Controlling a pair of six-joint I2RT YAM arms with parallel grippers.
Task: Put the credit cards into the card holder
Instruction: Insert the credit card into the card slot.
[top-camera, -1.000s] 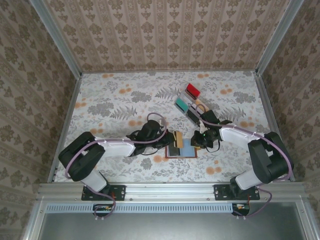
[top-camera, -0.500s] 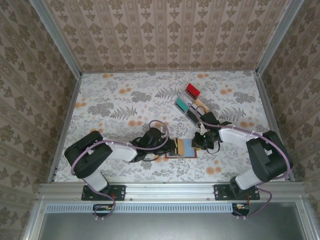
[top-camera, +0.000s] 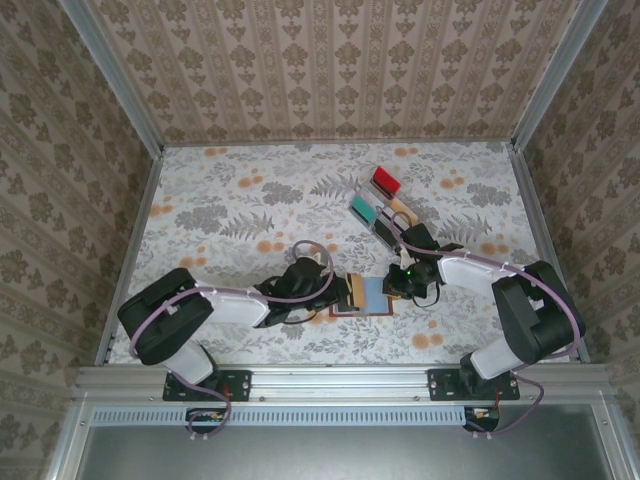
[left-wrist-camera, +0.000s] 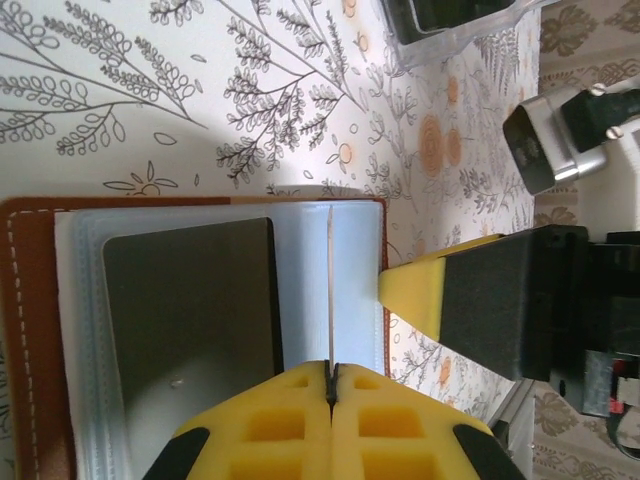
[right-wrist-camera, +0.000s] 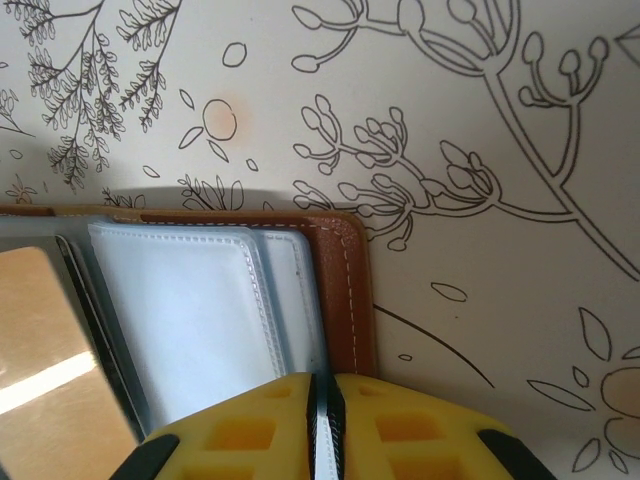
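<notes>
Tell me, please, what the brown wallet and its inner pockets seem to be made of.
The wallet looks like brown leather or imitation, matte, with a stitched edge. Its pockets look like soft, pale blue, see-through plastic with a slight shine and sewn seams.

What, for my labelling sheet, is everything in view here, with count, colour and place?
card holder: one, brown with light blue pockets, open near the table's front middle.
grey card: one, dark grey, flat in a holder pocket.
tan card: one, tan, on edge above the holder.
rack: one, clear, with red, teal and dark pieces, beyond the holder.
table: one, white floral print.
left gripper: one, yellow and black, shut on the tan card.
right gripper: one, yellow and black, pinching the holder's right edge.
</notes>
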